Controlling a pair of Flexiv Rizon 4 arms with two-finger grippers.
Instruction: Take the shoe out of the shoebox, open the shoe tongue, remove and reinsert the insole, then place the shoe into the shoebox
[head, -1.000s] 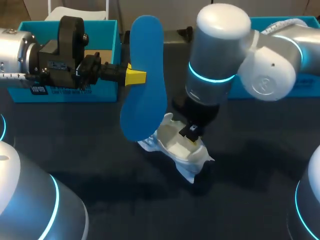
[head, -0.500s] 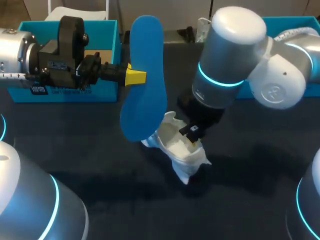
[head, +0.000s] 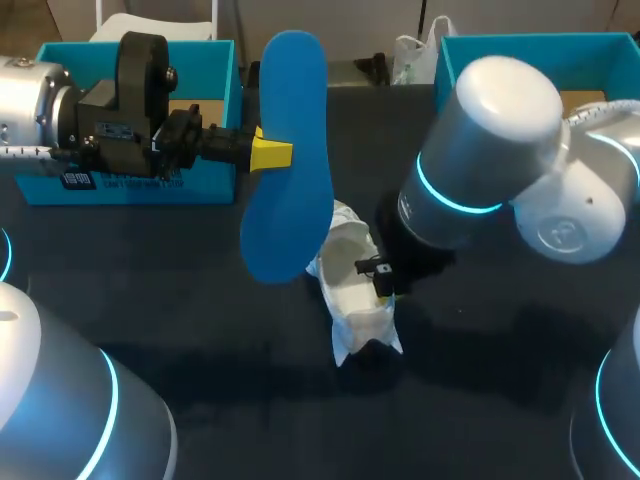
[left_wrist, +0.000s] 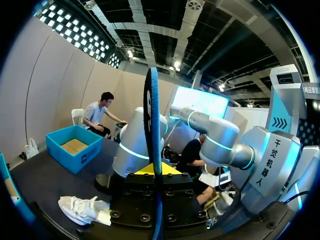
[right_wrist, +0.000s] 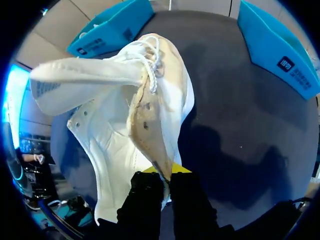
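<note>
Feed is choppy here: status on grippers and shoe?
Left gripper shut on blue insole, held upright. Right gripper shut on rim of white shoe. Nothing seen blocking.

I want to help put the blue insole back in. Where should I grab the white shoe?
Pinch the thin rim of the white shoe at its opening, coming from above, as the right gripper does. The opening faces up, and its rim is a thin wall that two fingers can close on. That probably leaves the hole free for the blue insole.
</note>
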